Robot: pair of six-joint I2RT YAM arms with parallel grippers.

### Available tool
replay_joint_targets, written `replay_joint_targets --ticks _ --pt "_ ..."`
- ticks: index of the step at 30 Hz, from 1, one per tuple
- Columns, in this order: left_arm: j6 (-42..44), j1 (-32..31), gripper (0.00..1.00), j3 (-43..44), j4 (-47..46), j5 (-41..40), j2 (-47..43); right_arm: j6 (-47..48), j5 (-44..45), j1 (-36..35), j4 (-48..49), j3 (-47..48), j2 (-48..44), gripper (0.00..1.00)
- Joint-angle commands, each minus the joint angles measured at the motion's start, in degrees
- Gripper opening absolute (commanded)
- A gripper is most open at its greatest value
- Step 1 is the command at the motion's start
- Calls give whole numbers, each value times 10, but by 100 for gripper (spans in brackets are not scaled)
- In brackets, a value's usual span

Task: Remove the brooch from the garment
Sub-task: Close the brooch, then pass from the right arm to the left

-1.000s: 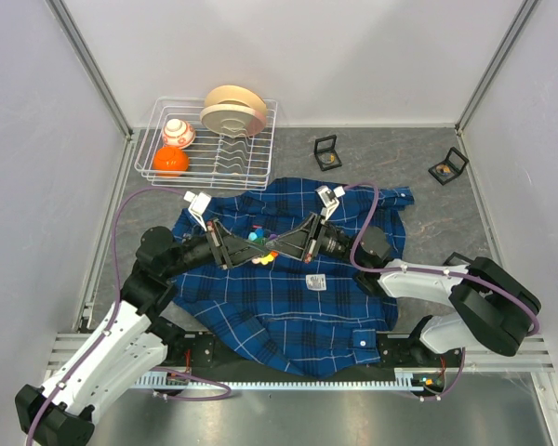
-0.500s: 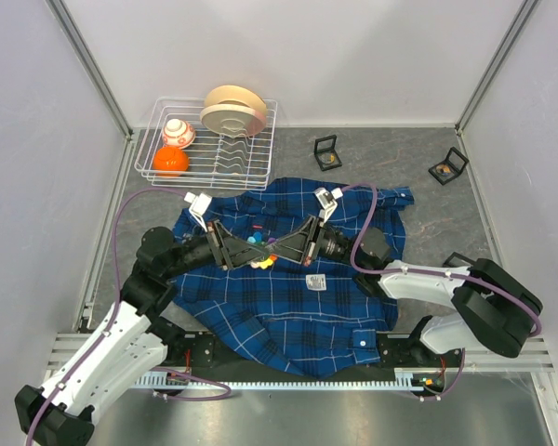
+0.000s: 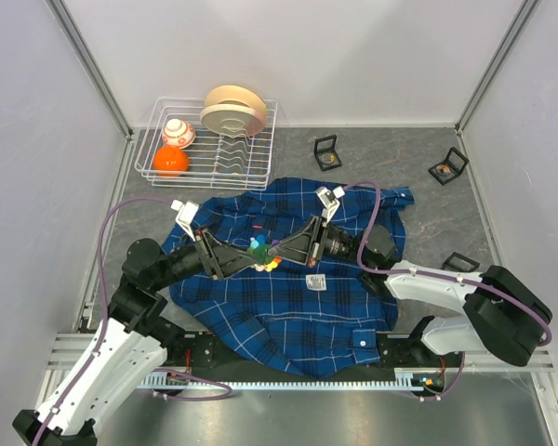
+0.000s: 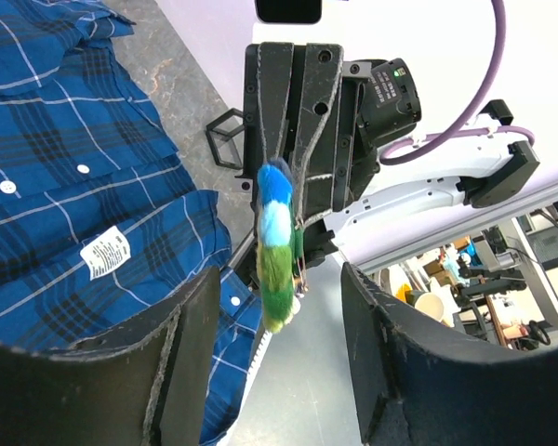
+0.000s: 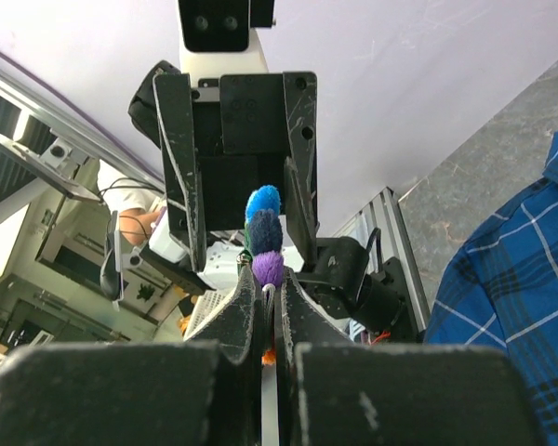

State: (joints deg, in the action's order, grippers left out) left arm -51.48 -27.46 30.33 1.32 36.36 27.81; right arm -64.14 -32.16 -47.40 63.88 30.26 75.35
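White wire rack (image 3: 253,177) back left on the grey tabletop (image 3: 381,153). Beige plates (image 3: 232,110) stand in its right part. Orange ball (image 3: 170,160) and white-and-orange ball (image 3: 178,133) sit at its left end, close together. Three small black frames lie on the right: (image 3: 326,151), (image 3: 447,167), (image 3: 459,262).

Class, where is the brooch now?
Top view, centre: the brooch is pinched in the right tool over the garment, with the open left tool just left of it.
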Motion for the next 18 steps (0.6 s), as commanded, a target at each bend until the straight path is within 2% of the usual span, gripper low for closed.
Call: replay_joint_targets --ticks 1,5,6,7,8,9,10,11,12,13,14,16,18 --pt "-7 5 58 25 -11 12 20 19 -33 2 -14 30 -20 0" --pt "-2 6 47 35 -11 24 42 29 -45 1 -37 41 -31 0" --pt "1 6 30 36 -11 28 43 34 -44 1 -46 44 -35 0" --pt "7 7 23 39 -7 31 44 42 -44 1 -61 51 -38 0" --pt "41 9 16 45 22 29 42 75 -42 1 -127 59 -47 0" --pt "65 11 9 60 35 28 42 111 -38 5 -191 74 -51 12" --pt "98 10 7 71 55 22 44 153 -12 9 -280 130 -55 22" --pt "181 11 5 87 81 8 50 201 29 12 -519 172 -57 33" --pt "223 11 2 124 126 -25 58 278 94 13 -635 216 -50 51" --pt "267 11 2 137 132 -41 72 294 175 14 -810 299 -39 56" --pt "332 11 2 146 126 -59 82 300 203 16 -862 329 -17 57" --pt "391 9 2 182 110 -82 105 280 221 16 -950 398 4 57" --pt "461 7 2 199 93 -121 134 263 246 18 -978 433 20 59"
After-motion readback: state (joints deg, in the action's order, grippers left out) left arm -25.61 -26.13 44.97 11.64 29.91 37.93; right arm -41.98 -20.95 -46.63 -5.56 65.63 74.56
